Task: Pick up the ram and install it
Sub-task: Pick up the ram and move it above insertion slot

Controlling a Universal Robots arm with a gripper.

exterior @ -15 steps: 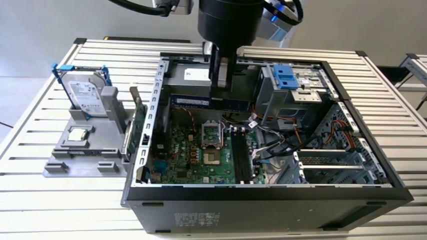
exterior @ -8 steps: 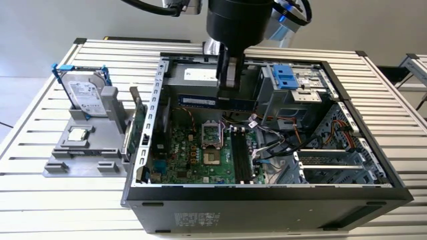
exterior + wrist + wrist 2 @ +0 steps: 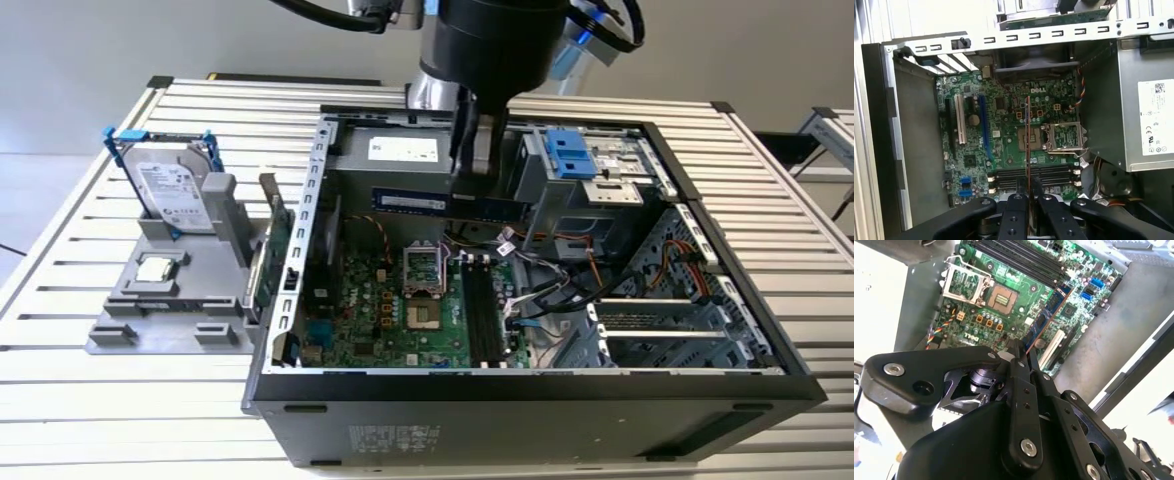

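The ram (image 3: pixel 411 203) is a thin dark blue stick with a white label. It hangs level above the motherboard (image 3: pixel 387 310) inside the open computer case (image 3: pixel 534 385). My gripper (image 3: pixel 471 192) is shut near the middle of it. In the first wrist view the ram (image 3: pixel 1027 140) appears edge-on, running out from my gripper (image 3: pixel 1028 189) over the processor socket (image 3: pixel 1061 137) and across the black memory slots (image 3: pixel 1049 174). In the second wrist view the ram (image 3: pixel 1046 317) stretches away from the fingertips (image 3: pixel 1015 351) above the board. The long black slots (image 3: pixel 481 310) lie below it, apart from it.
A grey fixture (image 3: pixel 120 330) at the exterior view's left holds the silver hard drive in its blue frame (image 3: pixel 171 190) and a small square processor chip (image 3: pixel 158 268). Inside the case are the power supply (image 3: pixel 400 150), a blue drive bay (image 3: pixel 574 152) and loose cables (image 3: pixel 561 285).
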